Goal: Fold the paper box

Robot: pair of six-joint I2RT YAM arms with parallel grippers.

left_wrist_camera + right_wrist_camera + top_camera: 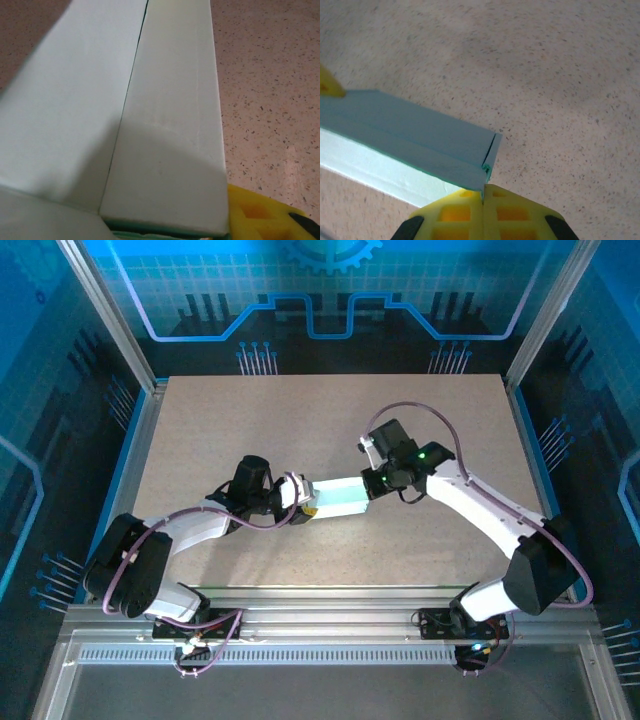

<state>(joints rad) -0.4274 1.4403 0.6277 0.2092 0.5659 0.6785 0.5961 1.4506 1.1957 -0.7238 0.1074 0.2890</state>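
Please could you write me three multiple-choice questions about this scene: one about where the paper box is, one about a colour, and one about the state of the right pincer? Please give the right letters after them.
1. Where is the pale mint thin-card paper box?
A. between the left pincer and the right pincer
B. far to the left of both
C. behind both, at the far edge

2. What colour are the right pincer's fingers?
A. red
B. yellow
C. white

3. How do those fingers stand?
A. wide apart
B. pressed together
C. crossed

Answers: 1 A, as the top view shows the box spanning the gap between them; 2 B, as they are yellow in the right wrist view; 3 B, as their tips meet with no gap at the box's corner.
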